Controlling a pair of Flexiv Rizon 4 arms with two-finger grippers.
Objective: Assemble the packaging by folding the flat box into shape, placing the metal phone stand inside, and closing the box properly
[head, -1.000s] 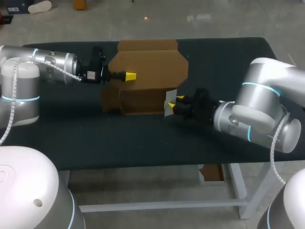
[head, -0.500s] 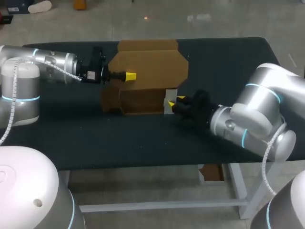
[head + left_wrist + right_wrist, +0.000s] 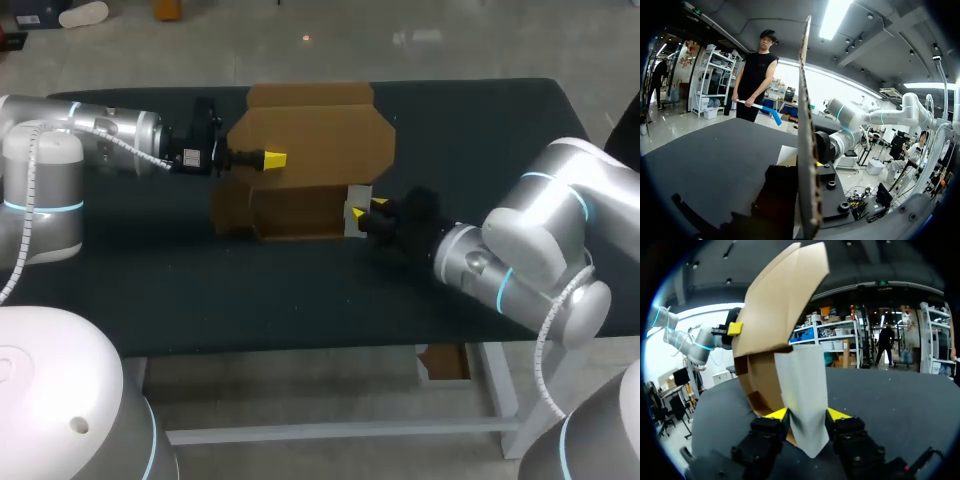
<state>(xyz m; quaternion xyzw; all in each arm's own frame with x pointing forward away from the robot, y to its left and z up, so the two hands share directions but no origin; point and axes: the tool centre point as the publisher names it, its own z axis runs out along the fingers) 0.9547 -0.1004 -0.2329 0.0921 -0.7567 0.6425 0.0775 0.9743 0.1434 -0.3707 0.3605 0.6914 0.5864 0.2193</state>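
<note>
**Two robot arms at a half-folded box, one holding its flap, the other with jaws part open around a pale flat piece at its end**

A brown cardboard box point(image 3: 295, 212) sits mid-way along a dark table point(image 3: 480, 130), its open trough facing the camera. Its large lid flap point(image 3: 320, 140) stands up behind it. The left gripper point(image 3: 272, 159) comes in from the side with its jaws closed narrowly on the flap's near edge. The right gripper point(image 3: 367, 211) is at the box's right end. Its jaws are part open around a flat, pale grey-white piece point(image 3: 802, 385) standing upright, just beside or touching the box's end. This is probably the metal phone stand, though the pictures do not settle that.

What could go wrong:
- **Catching and sliding:** the pale piece may catch on the box's end wall. The box looks light and is held only by its flap, so it could skid or twist.
- **Flap damage:** a hard pull by the left arm could crease the flap or work it out of the jaws, dropping it over the opening.

What each view shows:
- **Head view:** only here do the whole layout and the open trough show.
- **Right wrist view:** only here do both yellow tips show on two sides of the pale piece.
- **Left wrist view:** the flap appears edge-on, running down between dark finger bodies. The yellow tips show in part.
</note>
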